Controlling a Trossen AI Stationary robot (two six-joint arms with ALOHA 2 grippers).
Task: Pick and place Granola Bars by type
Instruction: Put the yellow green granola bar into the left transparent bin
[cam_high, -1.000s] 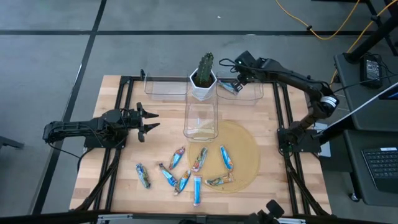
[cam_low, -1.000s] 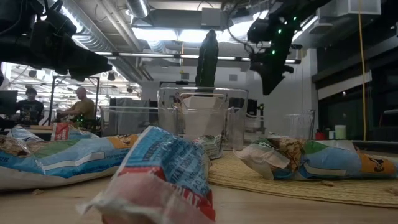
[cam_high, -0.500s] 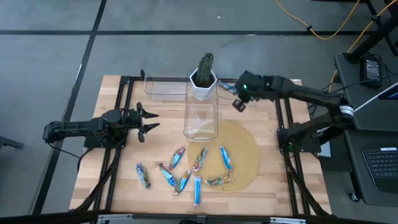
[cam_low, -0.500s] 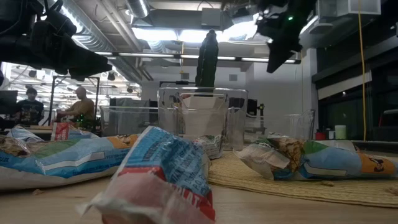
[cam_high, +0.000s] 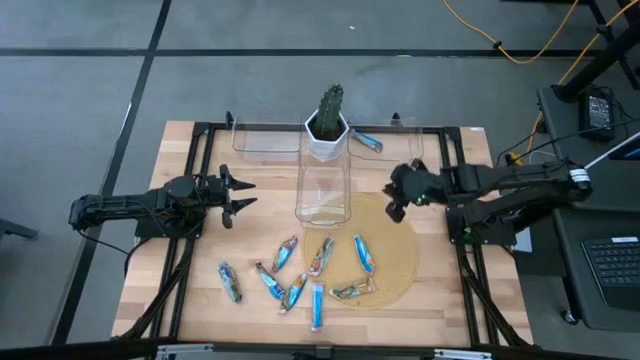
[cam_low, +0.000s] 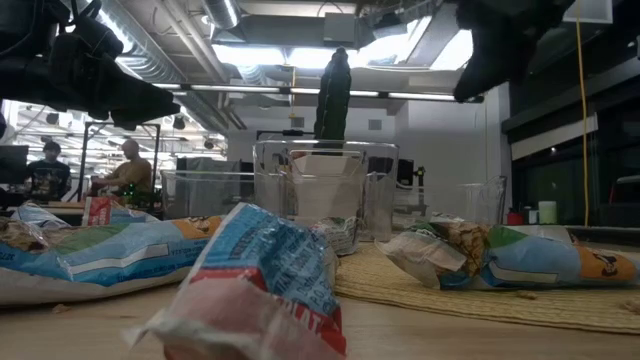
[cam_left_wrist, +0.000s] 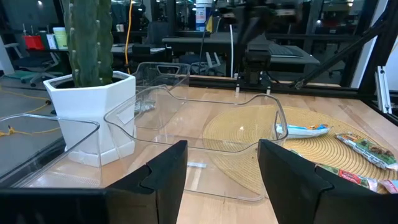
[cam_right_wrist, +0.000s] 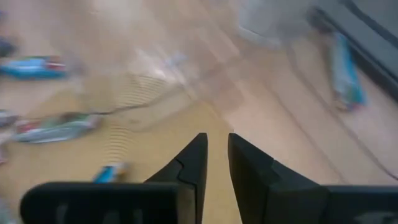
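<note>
Several granola bars lie near the table's front edge, among them a blue one (cam_high: 363, 253) and a silvery one (cam_high: 321, 255) on the round woven mat (cam_high: 400, 250), and more on the wood (cam_high: 268, 281). Another blue bar (cam_high: 367, 142) lies flat in the far right clear bin (cam_high: 405, 150). My right gripper (cam_high: 393, 208) hangs over the mat's far right part. Its fingers (cam_right_wrist: 193, 162) stand only a narrow gap apart with nothing between them. My left gripper (cam_high: 243, 195) waits open at the table's left, level, pointing toward the middle clear bin (cam_left_wrist: 205, 124).
A cactus in a white pot (cam_high: 328, 130) stands at the far middle. An upright clear bin (cam_high: 323, 190) is just in front of it, and another clear bin (cam_high: 266, 137) is at the far left. Black frame rails run along both sides of the table.
My right gripper has swung from over the far right bin toward the table's near and right side. It has turned as it went and now hangs over the mat's far right part. The blue bar stays in that bin.
</note>
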